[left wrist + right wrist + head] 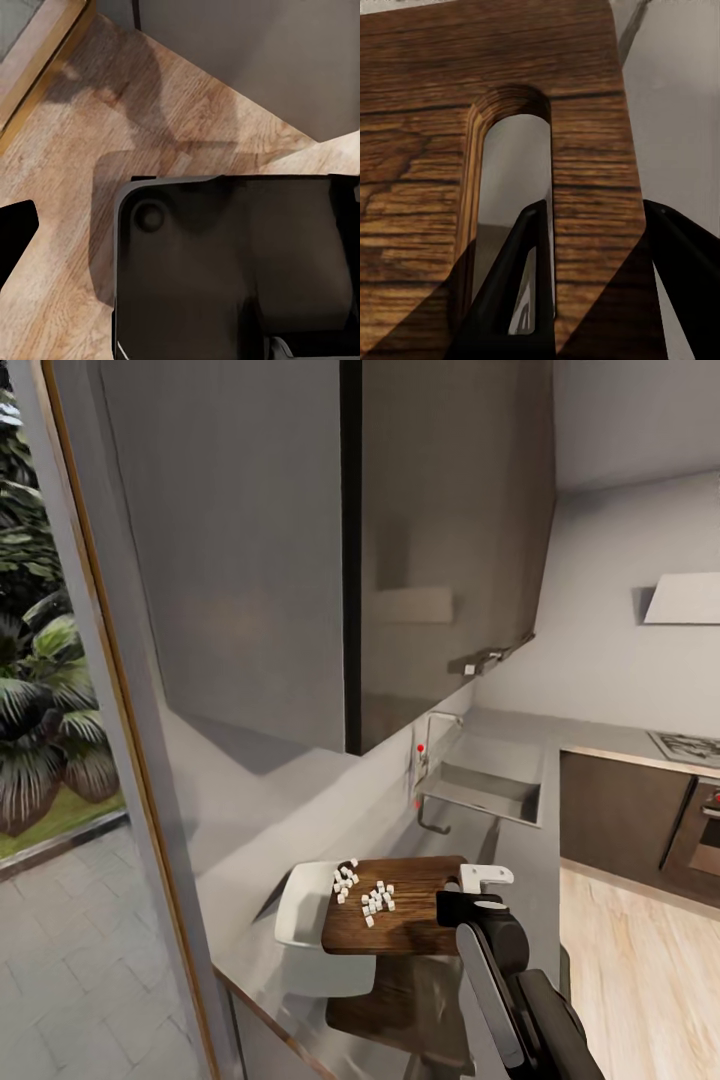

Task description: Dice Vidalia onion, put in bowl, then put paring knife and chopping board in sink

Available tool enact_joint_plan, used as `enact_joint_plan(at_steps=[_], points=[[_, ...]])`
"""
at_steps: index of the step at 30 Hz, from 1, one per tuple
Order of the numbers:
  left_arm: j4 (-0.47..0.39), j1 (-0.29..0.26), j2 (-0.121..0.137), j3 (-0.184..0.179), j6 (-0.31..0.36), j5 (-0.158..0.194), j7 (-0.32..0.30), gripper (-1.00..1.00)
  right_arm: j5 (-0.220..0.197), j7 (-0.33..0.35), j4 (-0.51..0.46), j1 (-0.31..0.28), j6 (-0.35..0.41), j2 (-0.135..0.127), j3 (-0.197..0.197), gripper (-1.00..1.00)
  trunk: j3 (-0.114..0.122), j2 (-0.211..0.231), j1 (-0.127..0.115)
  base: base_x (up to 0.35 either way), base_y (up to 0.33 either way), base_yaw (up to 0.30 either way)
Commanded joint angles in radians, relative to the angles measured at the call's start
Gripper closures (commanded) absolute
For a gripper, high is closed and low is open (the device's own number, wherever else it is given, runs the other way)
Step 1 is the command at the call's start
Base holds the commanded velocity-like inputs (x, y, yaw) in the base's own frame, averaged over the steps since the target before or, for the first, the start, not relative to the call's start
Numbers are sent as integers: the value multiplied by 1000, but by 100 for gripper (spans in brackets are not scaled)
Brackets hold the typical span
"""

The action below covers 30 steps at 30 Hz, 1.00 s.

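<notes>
Gripping chopping board (pixel 400 908), right tool (pixel 478 892).

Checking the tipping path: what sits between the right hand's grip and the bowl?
In the head view, the chopping board spans from the right hand to the bowl, carrying the diced onion.

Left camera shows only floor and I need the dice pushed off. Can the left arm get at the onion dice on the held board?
Probably not as things stand. The onion dice sit on the chopping board, which the right gripper holds over the bowl. The left wrist view looks down at wooden floor, so that arm hangs low and away.
</notes>
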Motion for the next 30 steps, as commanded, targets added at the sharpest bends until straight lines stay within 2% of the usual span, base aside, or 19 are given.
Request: enact_joint_plan(at_steps=[1,7,12,21,30], points=[[0,0,1,-3,-2,11,-2,-100,-9,-10,0,0,2,0,1,100,2,0,0,0,0,33],[0,0,1,-3,-2,11,-2,-100,-8,-10,1,0,5,0,1,100,10,0,0,0,0,60],[2,0,1,-4,-3,10,-1,-100,-8,-10,2,0,39,1,2,100,12,0,0,0,0,12],[19,0,0,-5,-3,9,-2,-100,-7,-18,109,0,43,0,-4,100,12,0,0,0,0,0],[19,0,0,-6,-2,9,-2,-100,-11,-21,115,0,42,-1,-5,100,12,0,0,0,0,0]])
